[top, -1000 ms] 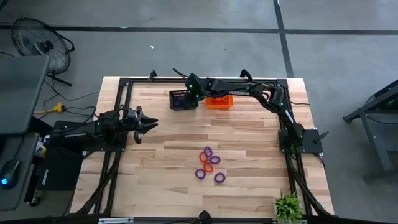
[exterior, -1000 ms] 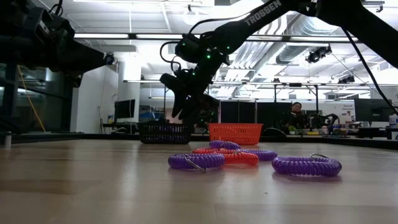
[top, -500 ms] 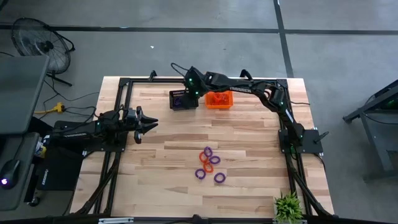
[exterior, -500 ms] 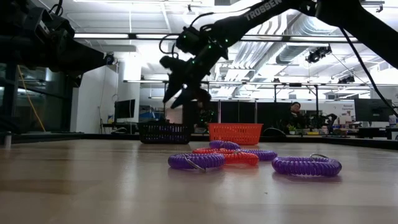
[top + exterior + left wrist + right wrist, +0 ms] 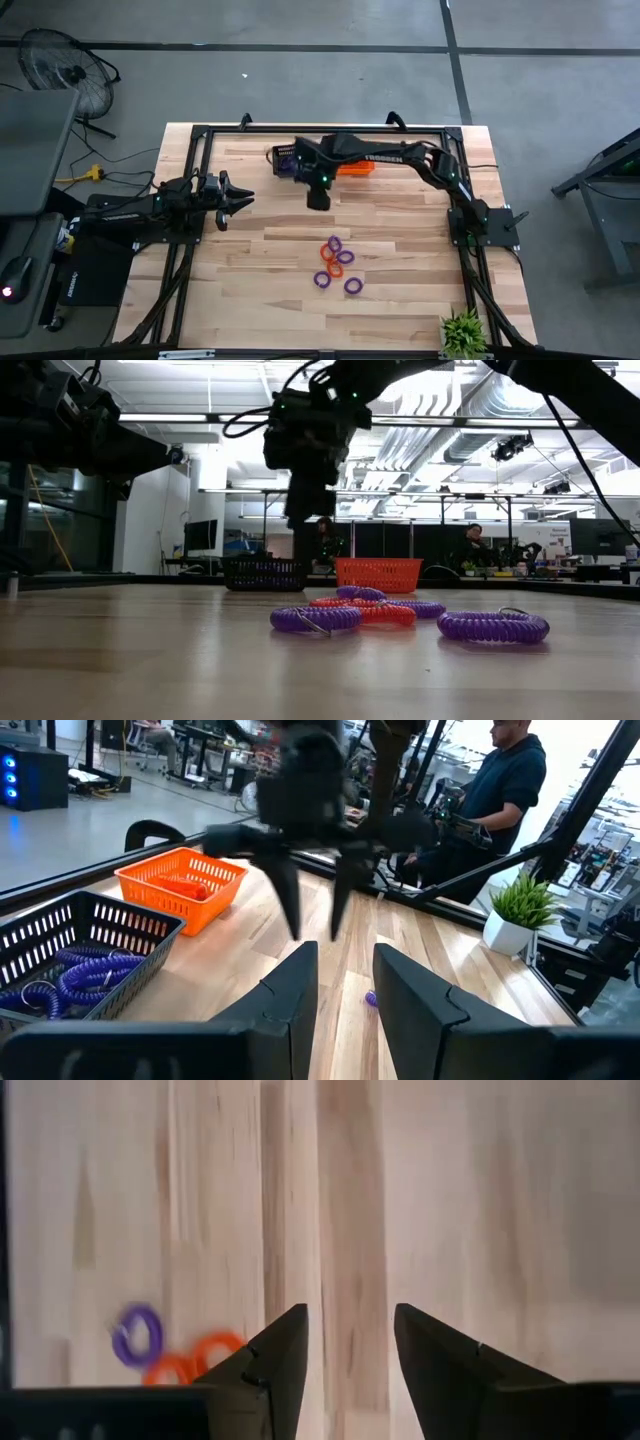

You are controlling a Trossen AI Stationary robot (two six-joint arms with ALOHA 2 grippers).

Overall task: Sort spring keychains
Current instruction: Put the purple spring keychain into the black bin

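Several purple and orange spring keychains (image 5: 336, 263) lie in a loose cluster on the table's near-middle; the low view shows them flat on the wood (image 5: 362, 613). More purple ones lie in the black basket (image 5: 75, 970), and orange ones in the orange basket (image 5: 183, 882). My right gripper (image 5: 317, 200) hangs open above bare wood between the baskets and the cluster, fingers pointing down (image 5: 345, 1345); it holds nothing. My left gripper (image 5: 240, 200) waits open at the table's left side.
The black basket (image 5: 285, 160) and the orange basket (image 5: 352, 167) stand side by side at the table's far edge, partly under my right arm. A potted plant (image 5: 463, 332) sits at the near right corner. A person (image 5: 505, 795) stands beyond the table.
My right gripper has swung away from above the black basket, moving toward the table's near edge, and has turned so that its fingers point down at the wood. The keychains in the cluster have stayed where they were.
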